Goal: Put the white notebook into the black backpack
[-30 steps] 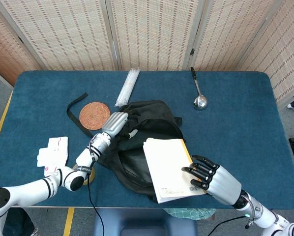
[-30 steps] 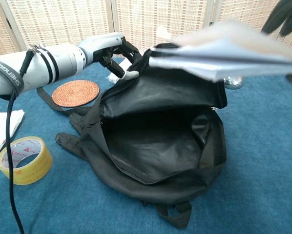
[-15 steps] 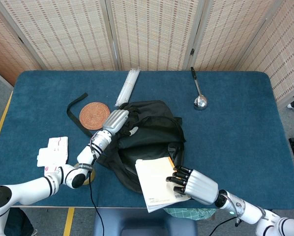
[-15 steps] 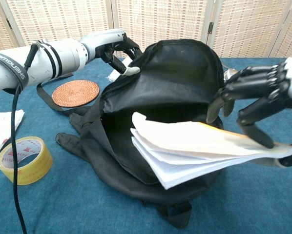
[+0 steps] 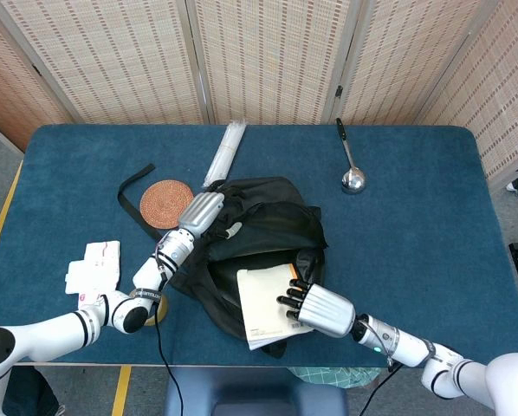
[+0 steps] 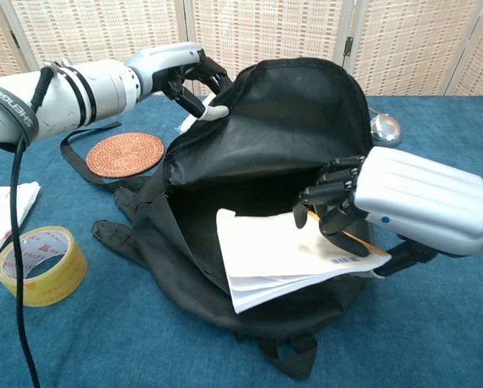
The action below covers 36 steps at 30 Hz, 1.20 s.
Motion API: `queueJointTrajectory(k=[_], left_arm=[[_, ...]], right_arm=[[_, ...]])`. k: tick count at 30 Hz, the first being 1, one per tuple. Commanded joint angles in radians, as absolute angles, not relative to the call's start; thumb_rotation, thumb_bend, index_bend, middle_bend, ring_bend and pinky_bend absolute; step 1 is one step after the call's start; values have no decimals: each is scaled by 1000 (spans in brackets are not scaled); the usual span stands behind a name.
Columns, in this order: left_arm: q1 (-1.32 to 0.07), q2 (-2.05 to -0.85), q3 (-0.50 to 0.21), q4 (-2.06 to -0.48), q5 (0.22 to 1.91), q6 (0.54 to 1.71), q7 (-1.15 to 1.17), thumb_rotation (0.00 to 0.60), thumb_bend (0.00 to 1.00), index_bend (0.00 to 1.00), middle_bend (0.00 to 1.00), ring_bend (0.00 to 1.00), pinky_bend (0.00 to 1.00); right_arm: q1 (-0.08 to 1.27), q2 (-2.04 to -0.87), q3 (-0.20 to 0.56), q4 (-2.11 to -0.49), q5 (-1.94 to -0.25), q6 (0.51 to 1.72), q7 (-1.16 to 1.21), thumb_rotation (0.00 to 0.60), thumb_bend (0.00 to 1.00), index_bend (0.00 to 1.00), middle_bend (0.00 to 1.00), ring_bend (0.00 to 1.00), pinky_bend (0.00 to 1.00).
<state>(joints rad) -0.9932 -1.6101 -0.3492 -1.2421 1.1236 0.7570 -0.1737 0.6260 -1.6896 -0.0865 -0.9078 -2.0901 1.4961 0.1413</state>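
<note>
While the left robot hand [image 6: 185, 77] grips the black backpack [image 6: 249, 202] rim, the right robot hand [image 6: 346, 202] holds the white notebook [image 6: 282, 259], lengthwise into its mouth.

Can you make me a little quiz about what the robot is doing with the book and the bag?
1. True or false: the white notebook is all the way inside the black backpack.
2. Which hand holds the backpack's flap up? A) left hand B) right hand C) neither
3. Fill in the missing word: the yellow tape roll lies on the blue ____.

Key:
1. False. Part of it sticks out over the front edge, and the right hand holds it.
2. A.
3. Table.
</note>
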Motion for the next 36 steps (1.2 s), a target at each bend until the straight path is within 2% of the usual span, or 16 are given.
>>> queueJointTrajectory(k=[1, 17, 24, 27, 30, 32, 33, 34, 36], left_arm=[[-991, -1605, -347, -1249, 1123, 759, -174, 600, 469, 580, 297, 237, 0], [-988, -1588, -343, -1280, 1119, 768, -176, 600, 469, 576, 297, 233, 0], [-985, -1577, -342, -1290, 1124, 770, -187, 600, 468, 575, 297, 232, 0], [-983, -1573, -340, -1294, 1126, 771, -190, 600, 468, 574, 297, 231, 0], [-981, -1569, -339, -1296, 1124, 769, -193, 600, 468, 573, 297, 231, 0], [-980, -1569, -337, -1294, 1123, 766, -196, 600, 468, 571, 297, 230, 0], [-980, -1568, -337, -1294, 1122, 764, -198, 600, 468, 570, 297, 229, 0], [-980, -1568, -336, -1293, 1121, 762, -200, 600, 468, 568, 297, 227, 0], [-981, -1568, -335, -1290, 1117, 756, -202, 600, 468, 566, 297, 224, 0]], right_arm=[[657, -1752, -73, -812, -2072, 1478, 126, 600, 533, 811, 420, 441, 345], [752, -1972, -60, -481, -1984, 1397, 88, 600, 533, 811, 420, 442, 340], [785, -2054, -58, -377, -1952, 1393, 36, 600, 549, 811, 418, 431, 294], [793, -2078, -56, -351, -1935, 1386, 9, 600, 549, 801, 386, 404, 254], [788, -2089, -52, -349, -1913, 1387, -18, 600, 549, 648, 310, 356, 194], [775, -2087, -51, -365, -1896, 1392, -28, 600, 549, 460, 236, 301, 148], [769, -2084, -51, -374, -1890, 1393, -35, 600, 549, 402, 212, 282, 132], [764, -2080, -51, -386, -1884, 1396, -43, 600, 539, 309, 174, 251, 110], [754, -2066, -51, -421, -1875, 1408, -65, 600, 477, 200, 127, 207, 85]])
